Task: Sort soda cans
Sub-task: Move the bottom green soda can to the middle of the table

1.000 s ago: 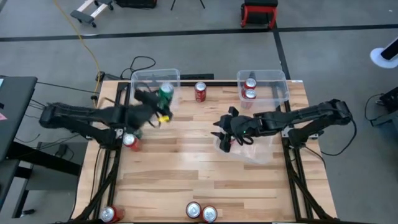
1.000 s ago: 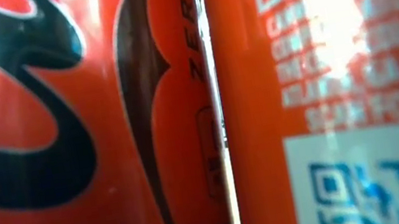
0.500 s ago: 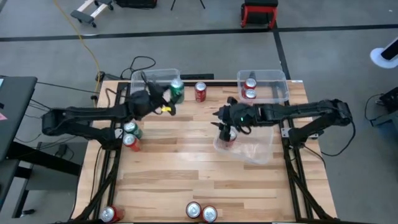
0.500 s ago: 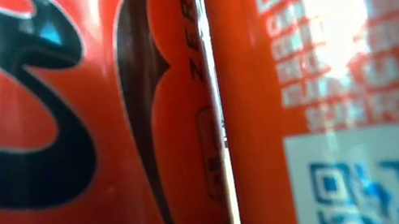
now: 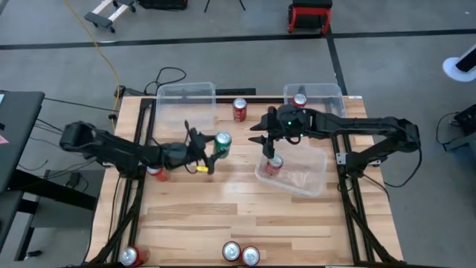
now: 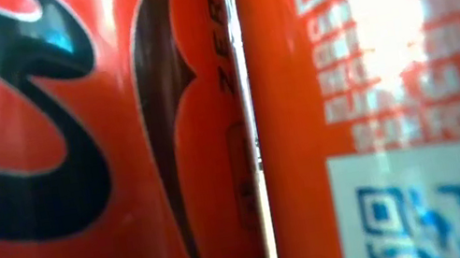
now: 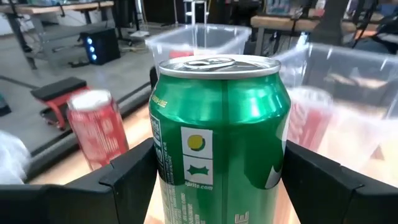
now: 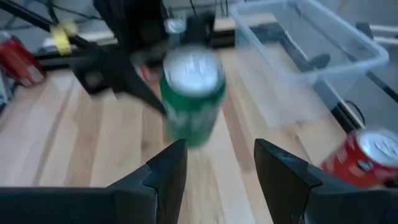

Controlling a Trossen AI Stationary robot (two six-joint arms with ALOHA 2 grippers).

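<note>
The left gripper (image 5: 210,151) is clamped on a green soda can (image 5: 222,143), upright between its dark fingers (image 7: 134,177) (silver top showing), over the wooden table (image 5: 223,208) left of centre. The right gripper (image 5: 268,141) hangs with its fingers (image 8: 163,174) apart and nothing between them, just above a red can (image 5: 274,163) inside the tilted clear bin (image 5: 305,179) at right. Another red can (image 5: 239,109) stands at the far edge between the two far bins (image 5: 186,93), and three red cans (image 5: 239,253) stand along the near edge
</note>
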